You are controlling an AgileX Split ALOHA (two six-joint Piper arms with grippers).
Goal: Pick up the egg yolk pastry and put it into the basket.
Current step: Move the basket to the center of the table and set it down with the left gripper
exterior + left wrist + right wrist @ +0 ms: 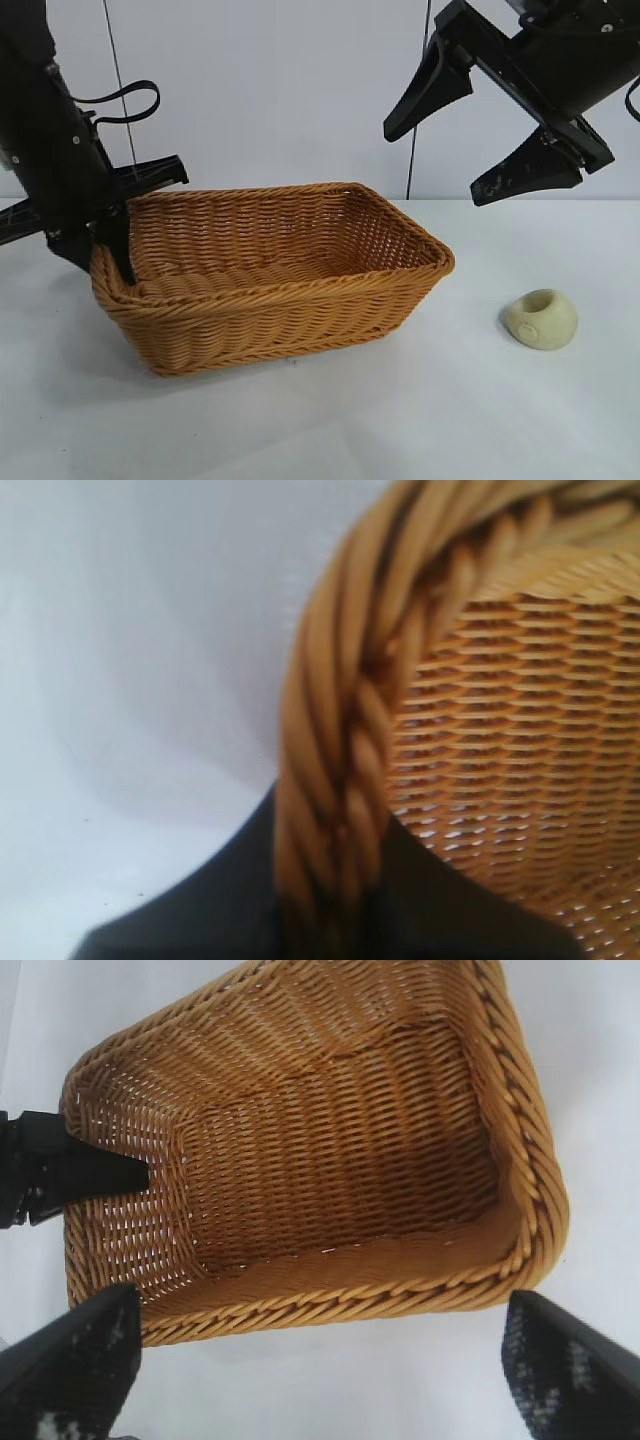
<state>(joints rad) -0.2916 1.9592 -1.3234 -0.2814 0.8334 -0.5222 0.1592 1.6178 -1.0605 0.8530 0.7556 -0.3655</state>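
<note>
Pastry: your egg yolk pastry (541, 319) sat on the white table (400, 420), out to the right of the basket and apart from it, nothing touching it (dimple turned toward the exterior camera).

Basket: the wicker basket (270, 300) stood upright on the table, left of centre; you could see its inside from the right wrist view (330, 1150), and no pastry lay in it.

Right gripper: your right gripper (478, 135) hung high in the air, above the gap between basket and pastry, with its two fingers spread wide and nothing between them. The right wrist view showed both fingertips (70, 1370) framing the near end of the basket from above.

Left gripper: your left gripper (110, 225) was at the basket's left end, clamped on the braided rim (340, 780), one finger outside the wall and one inside (the inside one showed in the right wrist view (90, 1172)).

Table: otherwise plain white, with a pale wall behind.
</note>
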